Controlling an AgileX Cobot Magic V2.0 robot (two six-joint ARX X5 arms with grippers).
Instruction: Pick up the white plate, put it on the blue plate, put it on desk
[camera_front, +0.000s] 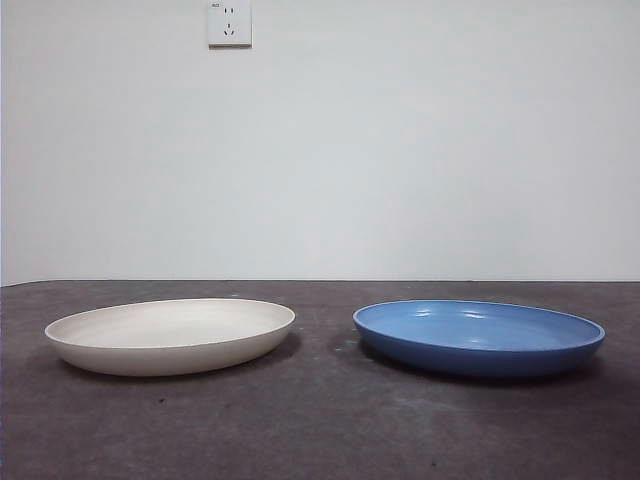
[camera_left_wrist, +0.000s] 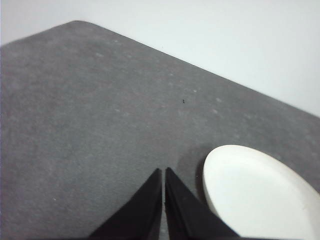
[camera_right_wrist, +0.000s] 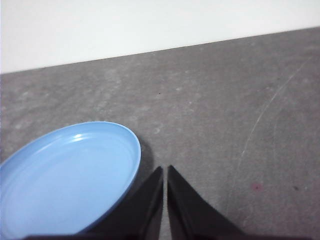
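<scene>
The white plate (camera_front: 170, 335) lies flat on the desk (camera_front: 320, 430) at the left of the front view, and the blue plate (camera_front: 478, 336) lies flat at the right, a gap between them. Neither arm shows in the front view. My left gripper (camera_left_wrist: 163, 172) is shut and holds nothing, hanging above the desk beside the white plate (camera_left_wrist: 255, 195). Over bare desk my right gripper (camera_right_wrist: 165, 171) is shut too, just off the rim of the blue plate (camera_right_wrist: 70, 175).
A white wall with a socket (camera_front: 229, 22) stands behind the desk's far edge. The desk surface (camera_right_wrist: 240, 115) is scuffed and mottled, with a small reddish spot (camera_right_wrist: 257, 187) near the right gripper.
</scene>
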